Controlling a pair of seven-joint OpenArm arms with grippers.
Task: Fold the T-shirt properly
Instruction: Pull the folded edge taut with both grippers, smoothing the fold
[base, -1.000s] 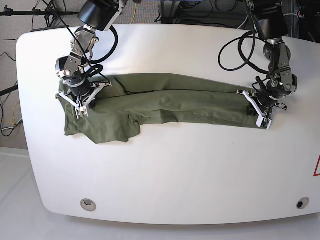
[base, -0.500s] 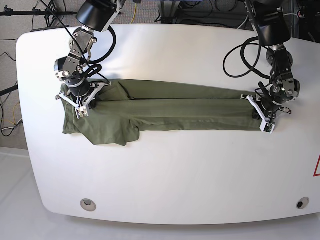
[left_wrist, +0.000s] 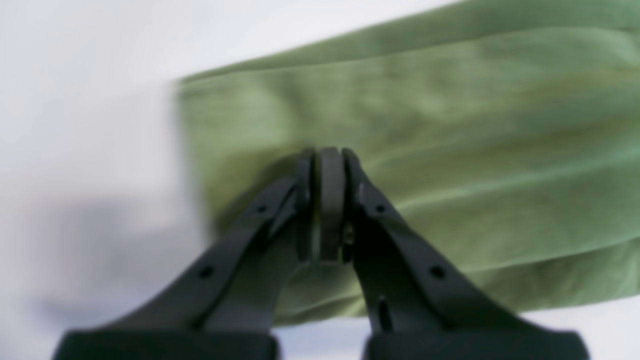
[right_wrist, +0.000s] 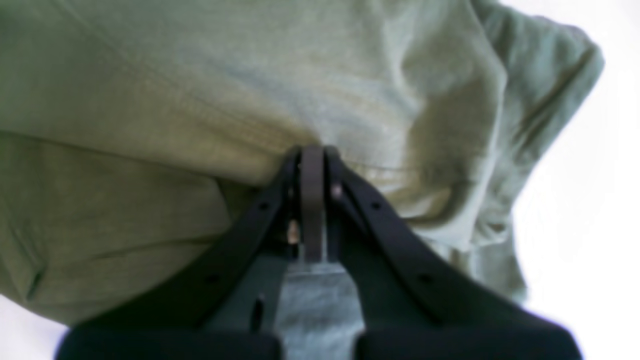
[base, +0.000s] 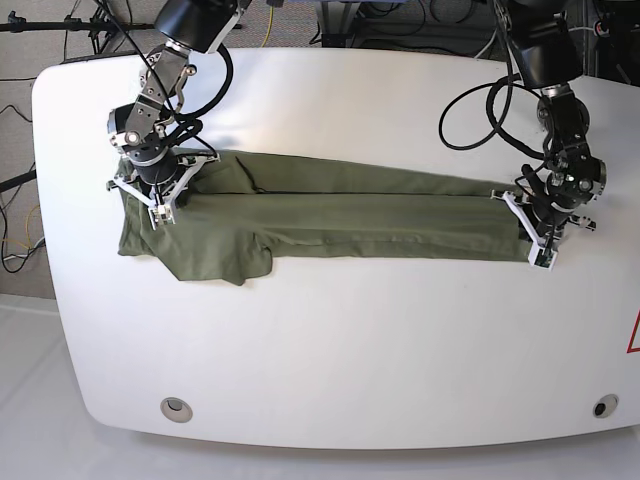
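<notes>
Both pincers are clamped on the shirt (base: 330, 215): left gripper (base: 541, 232) on the end at 3 o'clock, right gripper (base: 157, 193) at 9 o'clock. Since earlier they have drawn apart, pulling the cloth straighter. The olive cotton lies as a long creased band on the smooth white table (base: 330, 340).

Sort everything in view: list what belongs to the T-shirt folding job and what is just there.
Part of the job:
- olive-green T-shirt, stretched along the table
- left end effector, shut on one end of it
- right end effector, shut on the other end

Just there:
- white table
- cables behind it
- round insets at the table's near corners
</notes>
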